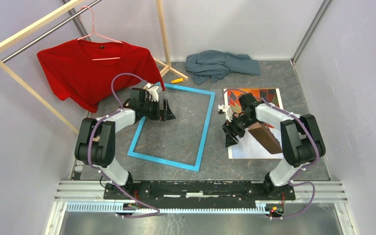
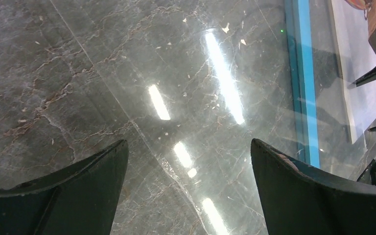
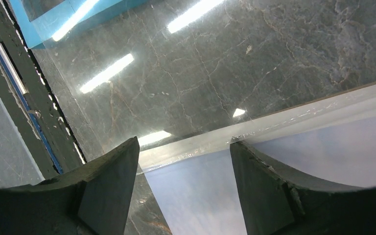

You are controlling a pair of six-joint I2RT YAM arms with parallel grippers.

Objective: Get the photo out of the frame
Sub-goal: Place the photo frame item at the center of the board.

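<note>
The light-blue frame [image 1: 205, 128] lies flat in the middle of the table, with grey tabletop showing through it. Its blue edge [image 2: 303, 73] also shows in the left wrist view, and a corner [image 3: 54, 24] in the right wrist view. The photo [image 1: 254, 152] lies face up to the right of the frame, apart from it and partly hidden by my right arm. My left gripper [image 1: 166, 111] [image 2: 188, 142] hangs open inside the frame's upper left, over a clear sheet. My right gripper [image 1: 229, 136] [image 3: 184, 142] is open over the photo's [image 3: 210, 196] pale-sky left edge, gripping nothing.
A red T-shirt [image 1: 93, 68] hangs on a pink hanger from the wooden rack [image 1: 10, 63] at the back left. A grey cloth [image 1: 220, 63] lies at the back. A small orange thing [image 1: 176, 80] sits by the rack's foot. Enclosure walls stand on three sides.
</note>
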